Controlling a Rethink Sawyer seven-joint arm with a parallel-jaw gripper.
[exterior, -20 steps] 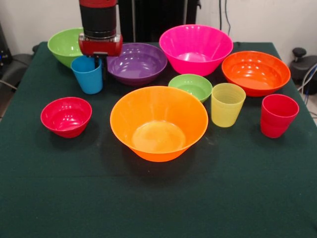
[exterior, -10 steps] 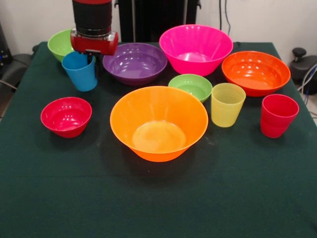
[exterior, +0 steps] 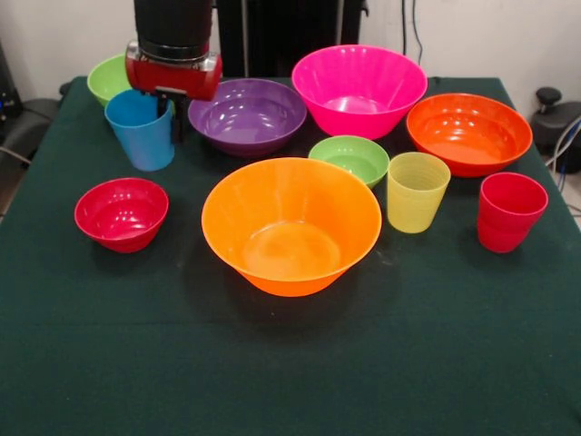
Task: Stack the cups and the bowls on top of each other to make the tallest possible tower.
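At table's back-left, gripper (exterior: 168,113) grips blue cup (exterior: 141,132); no writing legible.

Your arm (exterior: 173,27) pointed straight down near the table's far left corner, its black wrist section upright and the red gripper housing (exterior: 172,75) squared beneath it. Your gripper (exterior: 169,113) hung just below that housing, with one dark finger (exterior: 179,118) showing to the right of the blue cup (exterior: 140,130) and the cup's rim wall caught in its grasp. The cup hung slightly tilted in that hold.
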